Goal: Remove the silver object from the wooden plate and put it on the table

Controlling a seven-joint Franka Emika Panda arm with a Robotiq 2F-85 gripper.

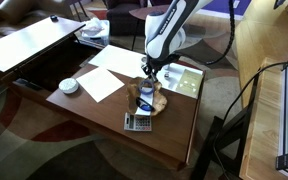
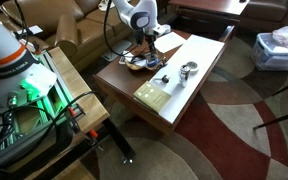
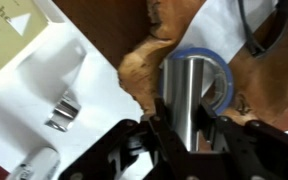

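The silver object (image 3: 191, 100) is a shiny metal cylinder. It is held above the light-tan wooden plate (image 3: 142, 62) on the dark brown table (image 1: 174, 125). In the wrist view my gripper (image 3: 189, 125) has one finger on each side of the cylinder, pressed against it. In both exterior views the gripper (image 1: 147, 78) (image 2: 144, 47) comes down from above onto the silver object (image 1: 146, 95) and the plate (image 1: 159, 103) (image 2: 134, 63). The object's base seems to be above the plate.
A calculator (image 1: 137, 122) lies just in front of the plate. A white bowl (image 1: 69, 86) and white paper sheets (image 1: 102, 84) lie on the table. A light green book (image 1: 184, 78) lies to the right of the plate. A sofa and a side table stand beyond.
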